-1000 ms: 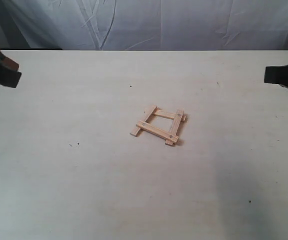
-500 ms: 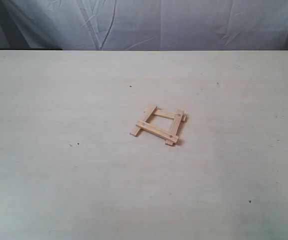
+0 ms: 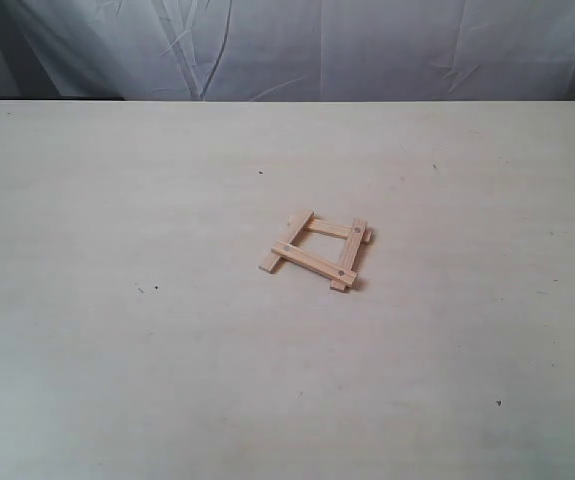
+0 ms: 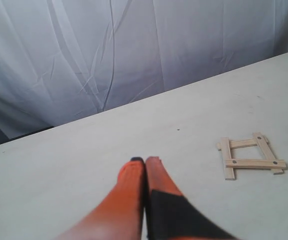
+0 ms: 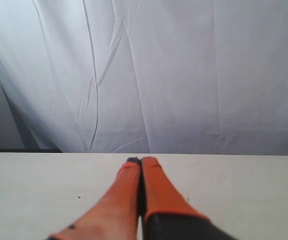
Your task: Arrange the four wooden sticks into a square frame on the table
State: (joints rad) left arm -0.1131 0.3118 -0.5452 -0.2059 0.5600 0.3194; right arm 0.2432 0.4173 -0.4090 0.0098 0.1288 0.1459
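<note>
The four wooden sticks lie together as a small square frame near the middle of the table, their ends overlapping at the corners; dark holes show near the ends of two strips. The left wrist view shows the same square frame lying flat, well off to the side of my left gripper. Its orange fingers are pressed together with nothing between them. My right gripper is likewise shut and holds nothing, pointing toward the cloth backdrop. Neither gripper shows in the exterior view.
A wrinkled white cloth backdrop hangs behind the table's far edge. A few tiny dark specks dot the pale surface around the frame.
One second ago both arms showed at the left and right edges of the exterior view; they have since withdrawn out of it. The square frame has not moved.
</note>
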